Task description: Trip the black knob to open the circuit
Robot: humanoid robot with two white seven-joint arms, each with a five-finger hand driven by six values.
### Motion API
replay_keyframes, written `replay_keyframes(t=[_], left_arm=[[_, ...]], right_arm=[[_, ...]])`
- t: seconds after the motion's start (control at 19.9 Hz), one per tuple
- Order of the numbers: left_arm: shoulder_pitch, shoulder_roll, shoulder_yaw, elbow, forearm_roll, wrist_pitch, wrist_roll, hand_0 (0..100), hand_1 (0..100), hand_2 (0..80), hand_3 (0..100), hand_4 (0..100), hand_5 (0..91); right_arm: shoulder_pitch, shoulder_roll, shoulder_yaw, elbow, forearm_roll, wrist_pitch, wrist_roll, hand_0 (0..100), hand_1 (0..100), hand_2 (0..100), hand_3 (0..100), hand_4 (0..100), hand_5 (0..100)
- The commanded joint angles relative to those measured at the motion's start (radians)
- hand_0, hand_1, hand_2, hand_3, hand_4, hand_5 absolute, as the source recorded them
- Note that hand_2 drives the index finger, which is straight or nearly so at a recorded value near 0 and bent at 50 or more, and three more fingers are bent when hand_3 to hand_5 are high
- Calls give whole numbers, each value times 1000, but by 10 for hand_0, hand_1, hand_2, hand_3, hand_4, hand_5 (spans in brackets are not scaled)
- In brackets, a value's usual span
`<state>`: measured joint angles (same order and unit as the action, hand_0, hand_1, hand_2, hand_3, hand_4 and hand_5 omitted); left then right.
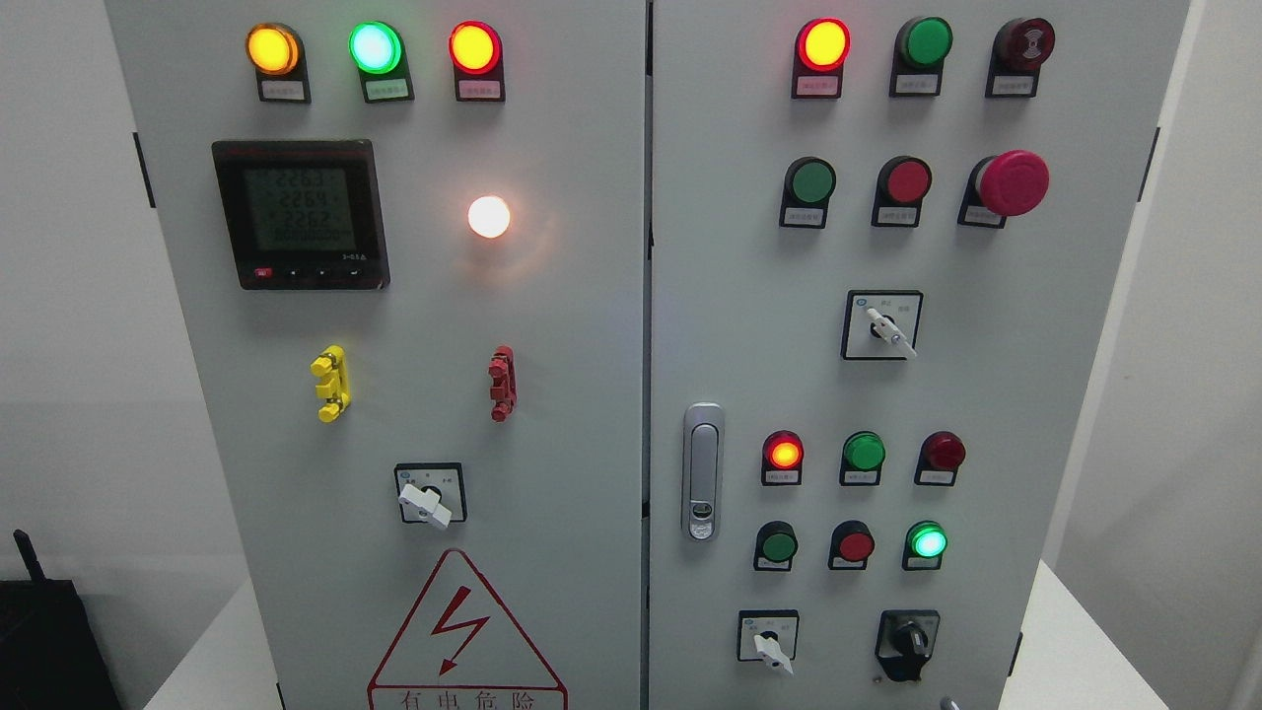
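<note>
Neither robot hand is in frame, so finger state can't be told. Black knob (908,642) sits low on the grey cabinet's (1035,394) right door, beside a white selector switch (771,646). Button labels unreadable (too small); hazard triangle (463,641) cut off at the bottom edge.

The meter (301,214) on the left door shows faint green digits in rows that look like 2263, 2263 and 2262, with a lower row too blurred to read. Low on that door, the warning triangle (466,631) carries a red lightning bolt above the characters 有电危险. The small labels under the lamps and buttons are too small to read.
</note>
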<state>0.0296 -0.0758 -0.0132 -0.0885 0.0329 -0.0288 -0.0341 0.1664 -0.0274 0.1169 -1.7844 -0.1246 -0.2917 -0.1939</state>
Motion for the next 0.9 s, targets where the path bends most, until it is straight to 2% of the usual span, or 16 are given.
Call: replay_keyframes(t=[0.0,0.05,0.15,0.25,0.3,0.5,0.6,0.85], left_arm=[[0,-1,1,1,2,1,0,120,389,0,0,0,0],[0,-1,1,1,2,1,0,120,389,0,0,0,0],[0,-1,1,1,2,1,0,120,389,0,0,0,0],[0,-1,1,1,2,1,0,120,389,0,0,0,0],[0,-1,1,1,2,0,0,120,389,0,0,0,0],[0,-1,1,1,2,1,0,120,389,0,0,0,0],[0,-1,1,1,2,0,0,120,389,0,0,0,0],[0,-1,1,1,2,1,0,120,389,0,0,0,0]], right_arm=[[13,0,-6,-43,-47,-15,8,173,163,2,682,564,426],[24,0,-8,-53,-68,-15,8,113,83,13,619,513,384],[44,0,-19,-69,-73,-15,13,61,0,27,501,422,300],[64,0,-22,-85,-73,-15,19,45,0,33,440,368,250],[68,-2,-22,-93,-73,-15,21,40,0,33,370,300,192],[90,-2,-28,-109,-73,-14,24,28,0,0,238,172,38],[94,-2,-28,-109,-75,-15,24,25,0,0,194,130,0],[97,-2,-28,-109,-73,-15,39,18,0,0,154,85,0]])
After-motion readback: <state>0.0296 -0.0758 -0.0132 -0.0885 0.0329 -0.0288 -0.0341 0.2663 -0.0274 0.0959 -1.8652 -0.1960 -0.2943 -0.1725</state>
